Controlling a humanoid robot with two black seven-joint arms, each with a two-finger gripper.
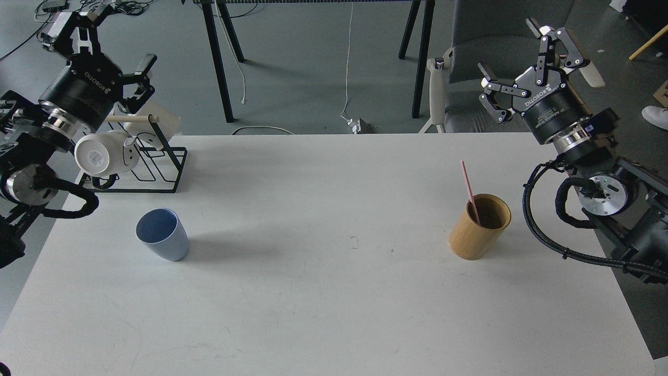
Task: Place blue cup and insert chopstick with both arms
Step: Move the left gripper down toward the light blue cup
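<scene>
The blue cup [163, 234] stands upright on the left part of the white table [313, 292], its darker inside showing. On the right, the pink chopstick [469, 187] leans inside a tan wooden cup [479, 225], its top end sticking out toward the back left. My left gripper [110, 46] is raised off the table's back-left corner, well behind the blue cup, open and empty. Beyond the table's back-right corner, my right gripper [509, 48] is also raised, above and behind the wooden cup, with its fingers spread and nothing between them.
A black wire rack [156, 172] with a pale wooden rod holds white mugs [104, 154] at the back left, just below my left wrist. A grey chair [490, 62] and black table legs [219, 62] stand behind the table.
</scene>
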